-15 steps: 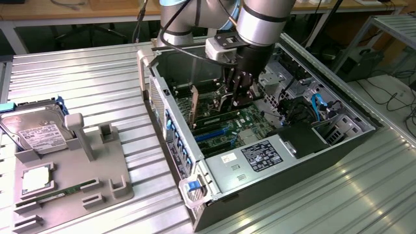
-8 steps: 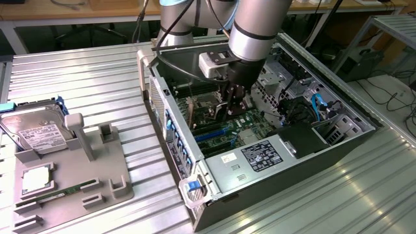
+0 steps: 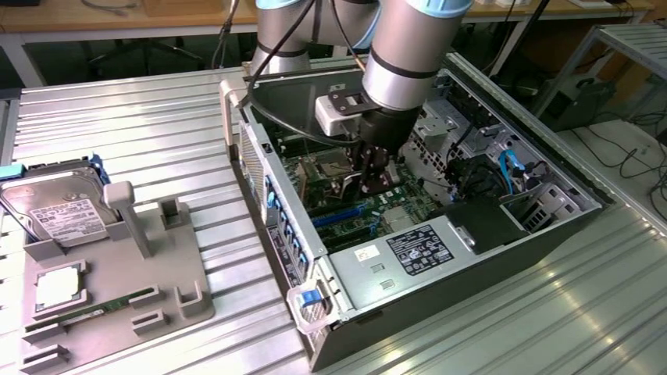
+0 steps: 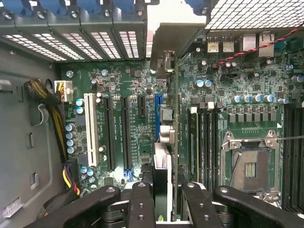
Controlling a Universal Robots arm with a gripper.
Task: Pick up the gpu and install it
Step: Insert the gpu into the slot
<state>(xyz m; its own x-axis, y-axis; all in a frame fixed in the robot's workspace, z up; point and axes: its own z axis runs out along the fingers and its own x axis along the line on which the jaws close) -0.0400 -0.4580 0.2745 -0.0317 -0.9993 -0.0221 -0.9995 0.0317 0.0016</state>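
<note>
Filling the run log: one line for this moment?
phase: install | gripper: shut on gpu | gpu: edge-on, over the blue slot | site: inside open PC case

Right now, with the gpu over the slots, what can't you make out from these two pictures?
- Wrist view: the gpu is seen edge-on between the gripper fingers; its lower edge and the slot under it are hidden by the card itself.
- Exterior view: the gripper blocks most of the card.
- Exterior view: the hard drive label is too small to read.
</note>
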